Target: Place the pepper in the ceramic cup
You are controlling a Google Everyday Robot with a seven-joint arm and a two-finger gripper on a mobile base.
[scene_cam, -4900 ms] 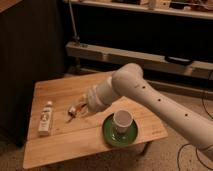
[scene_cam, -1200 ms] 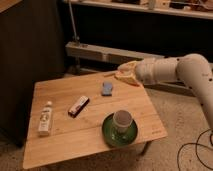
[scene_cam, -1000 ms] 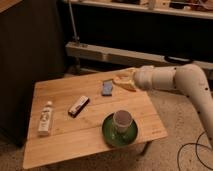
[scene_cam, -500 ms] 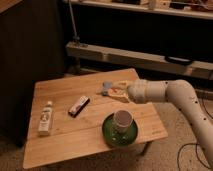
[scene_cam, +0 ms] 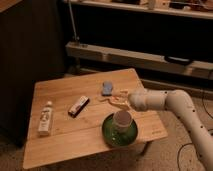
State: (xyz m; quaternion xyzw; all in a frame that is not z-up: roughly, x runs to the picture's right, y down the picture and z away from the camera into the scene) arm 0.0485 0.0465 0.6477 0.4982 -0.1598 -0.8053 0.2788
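We see a light wooden tabletop (scene_cam: 60, 142) in a dim room, with a dark cabinet to the left and low shelving behind it. The gripper (scene_cam: 116, 99) hangs above and to the right of the ceramic cup (scene_cam: 122, 120), its fingers closed on the pepper (scene_cam: 106, 99), which juts out to the left. The ceramic cup stands on a green saucer (scene_cam: 109, 134). A white bottle (scene_cam: 45, 118), a dark red packet (scene_cam: 78, 106) and a blue object (scene_cam: 107, 88) lie on the tabletop.

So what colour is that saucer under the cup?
Green saucer, in the camera view; the gripper hovers above the table to the right of it.
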